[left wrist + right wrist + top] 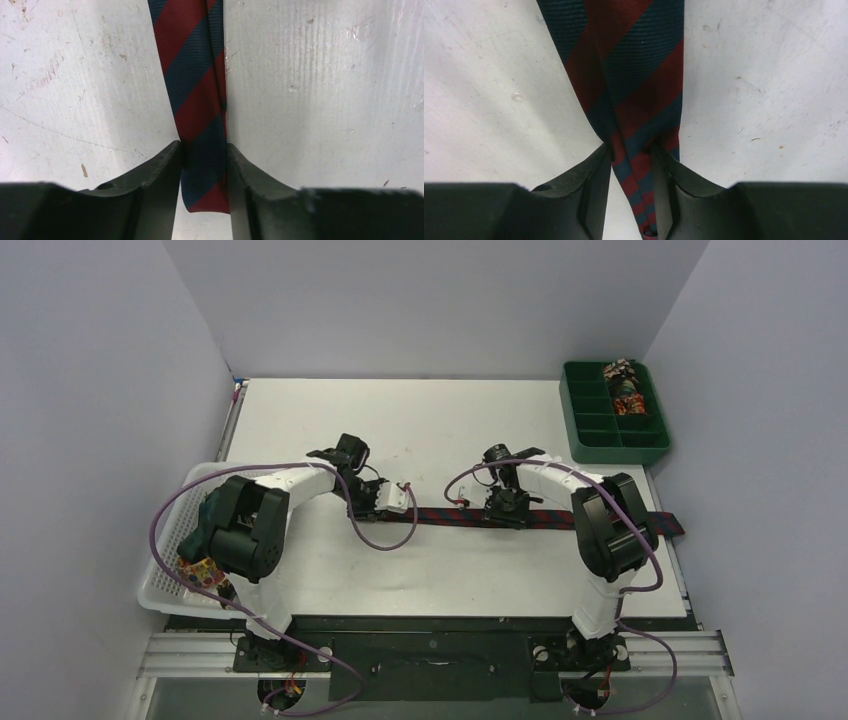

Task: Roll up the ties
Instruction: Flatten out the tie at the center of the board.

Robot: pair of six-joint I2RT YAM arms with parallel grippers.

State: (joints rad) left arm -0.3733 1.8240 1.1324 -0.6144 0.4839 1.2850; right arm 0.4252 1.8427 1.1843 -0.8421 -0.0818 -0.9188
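Your left tool (204, 167) gripped the narrow end of the striped tie (450, 517). Your right tool (631, 155) pinched it, bunched, nearer the green tray (590, 425). The tie lay stretched on the tabletop (330, 570), in front of that tray. The roll looked unstarted; next, curl the narrow end over, keeping tension.

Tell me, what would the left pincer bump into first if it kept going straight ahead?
The striped tie, already squeezed in the left pincer. Right behind it lies the white table, so the pincer would likely hit that almost at once, though depth is hard to judge.
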